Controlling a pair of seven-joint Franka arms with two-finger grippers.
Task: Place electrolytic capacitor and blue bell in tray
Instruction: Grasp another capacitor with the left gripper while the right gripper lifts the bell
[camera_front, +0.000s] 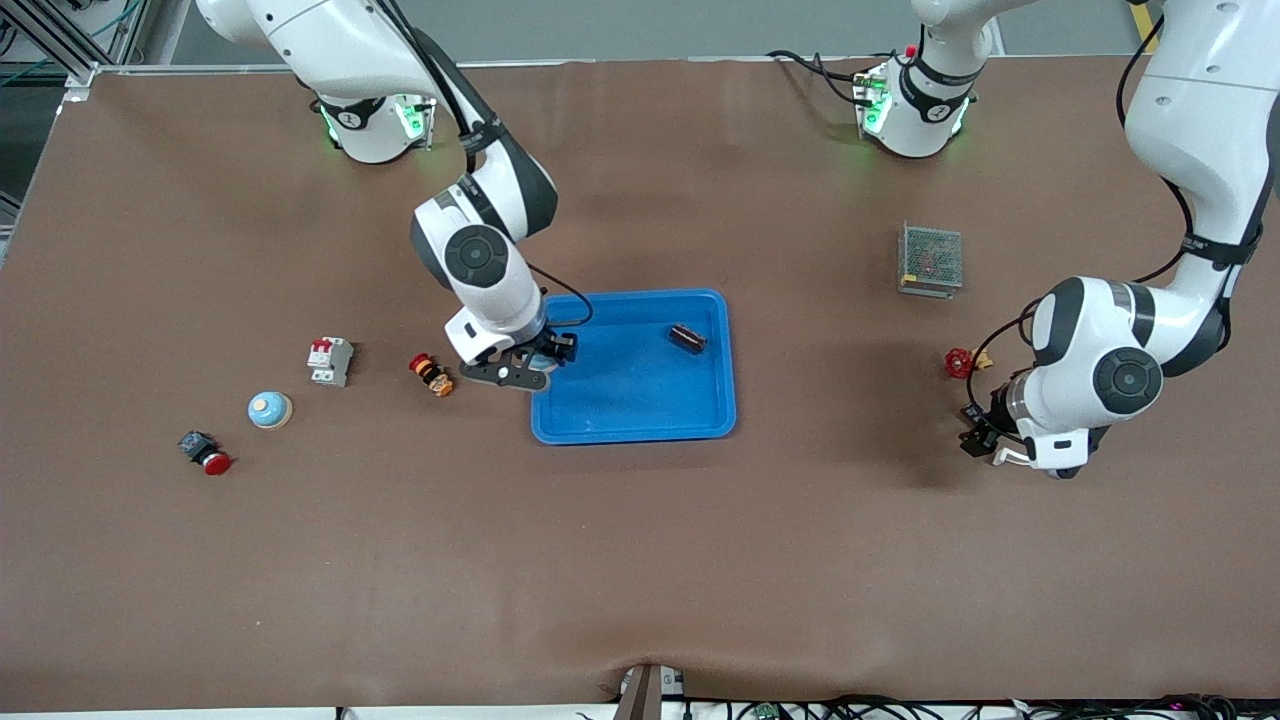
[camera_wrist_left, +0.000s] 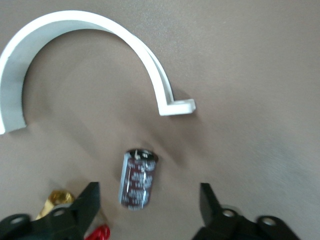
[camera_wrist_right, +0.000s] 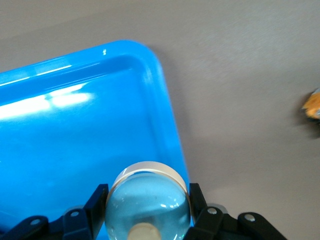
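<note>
The right gripper, clenched on a blue bell, hangs over the tray rim: lowering and release come next. The left gripper, jaws apart, brackets an electrolytic capacitor on the table; a second capacitor lies in the tray.

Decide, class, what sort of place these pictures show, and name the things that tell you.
Probably a robotics lab or test bench, not a home. Two white arms stand bolted along one edge of a brown-covered table; scattered on it are industrial parts, such as a circuit breaker and a red push button; cables trail along the table's edge.
</note>
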